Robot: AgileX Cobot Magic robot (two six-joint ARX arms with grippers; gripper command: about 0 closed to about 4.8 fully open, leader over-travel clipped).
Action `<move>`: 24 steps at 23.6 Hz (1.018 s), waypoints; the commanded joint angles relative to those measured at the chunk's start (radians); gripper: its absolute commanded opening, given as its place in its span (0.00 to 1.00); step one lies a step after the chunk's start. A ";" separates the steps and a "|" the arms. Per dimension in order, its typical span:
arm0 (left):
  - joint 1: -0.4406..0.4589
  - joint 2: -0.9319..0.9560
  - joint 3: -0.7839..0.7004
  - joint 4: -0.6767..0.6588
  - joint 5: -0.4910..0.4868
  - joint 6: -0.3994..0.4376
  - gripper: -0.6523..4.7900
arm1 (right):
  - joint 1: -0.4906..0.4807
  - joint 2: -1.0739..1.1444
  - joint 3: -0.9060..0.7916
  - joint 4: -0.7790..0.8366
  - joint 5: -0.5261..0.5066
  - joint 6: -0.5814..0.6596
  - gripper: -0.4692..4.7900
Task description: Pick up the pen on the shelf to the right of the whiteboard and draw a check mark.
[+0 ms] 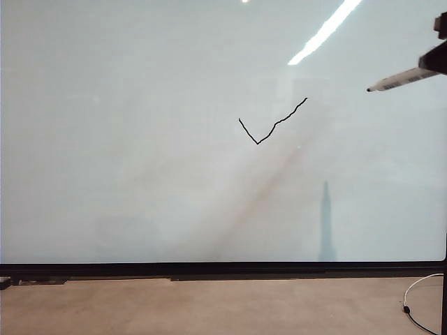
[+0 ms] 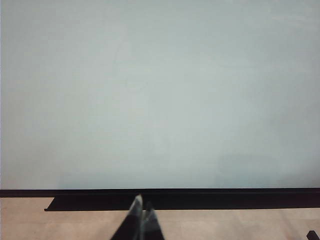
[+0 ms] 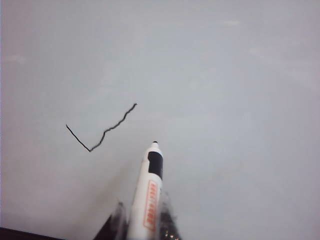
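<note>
You are looking at the closing step: the check mark (image 1: 269, 125) is sitting finished mid-frame on the whiteboard (image 1: 140, 105), the right gripper (image 1: 436, 59) is pinching the pen (image 1: 398, 80) at upper right (tip off the board), and the left gripper (image 2: 141, 216), fingers pressed together, is idling out of frame, so I judge only returning the pen is remaining.

The whiteboard (image 1: 140, 139) is a glossy pale white with a faint bluish-grey tint, some smudgy pinkish streaks across the middle and a thin black frame along the bottom. The check mark (image 1: 269, 125) on it is plain black, a bit wobbly. The pen (image 3: 147, 195) has a white barrel with orange-red lettering and a black tip. The right tool (image 3: 142, 225) holding it is black, and so is the left tool (image 2: 140, 222). The worktop (image 1: 209, 307) below is light tan, with a white cable (image 1: 419, 289) on it.
</note>
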 commanded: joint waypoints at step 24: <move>0.000 0.000 0.003 0.013 0.000 0.004 0.11 | -0.002 -0.384 -0.061 -0.355 0.101 -0.032 0.08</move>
